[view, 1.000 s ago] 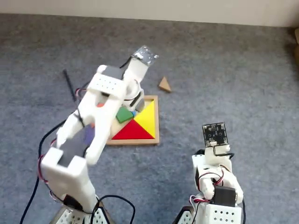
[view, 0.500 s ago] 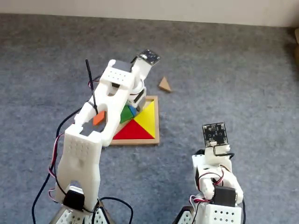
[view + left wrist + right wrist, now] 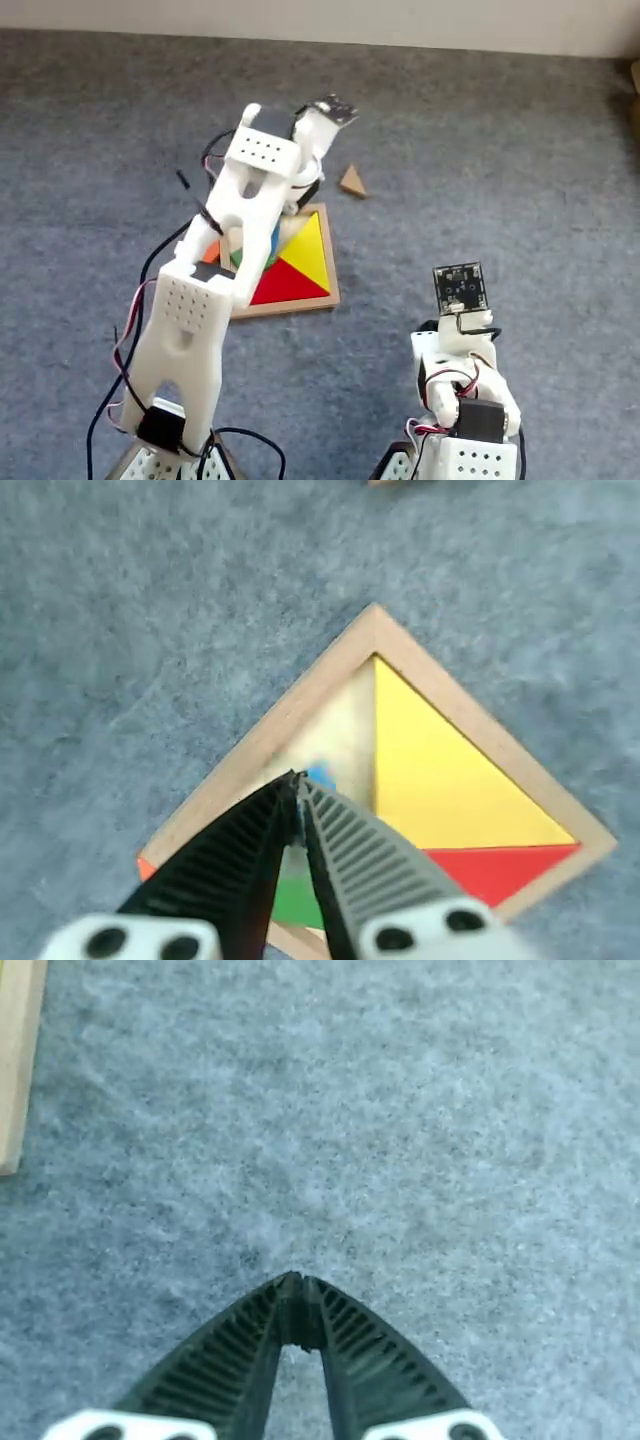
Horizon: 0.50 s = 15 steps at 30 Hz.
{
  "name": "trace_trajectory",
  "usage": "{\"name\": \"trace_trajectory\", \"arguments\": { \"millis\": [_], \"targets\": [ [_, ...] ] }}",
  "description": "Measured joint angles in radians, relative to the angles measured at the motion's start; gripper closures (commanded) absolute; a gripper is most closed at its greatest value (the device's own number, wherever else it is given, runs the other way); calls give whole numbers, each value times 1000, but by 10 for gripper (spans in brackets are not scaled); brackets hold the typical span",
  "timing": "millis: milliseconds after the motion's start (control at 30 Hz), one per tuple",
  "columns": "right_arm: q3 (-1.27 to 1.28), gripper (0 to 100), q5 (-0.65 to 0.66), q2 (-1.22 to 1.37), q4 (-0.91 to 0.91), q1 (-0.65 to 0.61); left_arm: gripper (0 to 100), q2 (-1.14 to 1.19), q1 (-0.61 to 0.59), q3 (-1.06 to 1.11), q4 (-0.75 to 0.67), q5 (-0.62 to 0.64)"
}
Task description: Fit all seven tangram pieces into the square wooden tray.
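One grey carpet: it is carrying everything, and it is leaving wide open room beyond the tray and toward the right edge.
Left arm: it is stretching from the near left edge out over the tray, covering the tray's left half in the high view.
Right arm: it is sitting folded at the near right edge, well apart from the tray.
Square wooden tray: it is lying left of the carpet's middle, with one bare slot showing pale at its far corner, beside the yellow piece.
Yellow triangle and red triangle: they are lying seated in the tray's right and near parts.
Green piece, blue piece, orange piece: they are peeking out around the left jaws, and their exact seating is hidden.
Loose tan triangle: it is lying on the carpet just beyond the tray's far right corner, its long edge seemingly facing away from the tray.
Left gripper: it is hanging over the bare slot, jaws pressed together and carrying nothing.
Right gripper: it is hanging over bare carpet, jaws together and carrying nothing.
Deciding relation: the loose triangle is lying past the left gripper, across the far rim, so the left arm is looking the nearer one to fetch it.
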Motion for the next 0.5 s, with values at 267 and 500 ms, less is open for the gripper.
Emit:
{"name": "trace_trajectory", "arguments": {
  "millis": [267,500],
  "targets": [
    [0,993,0,0,0,0,994,0,18,-107,68,5],
    [0,993,0,0,0,0,836,3,21,-51,71,5]
  ]
}}
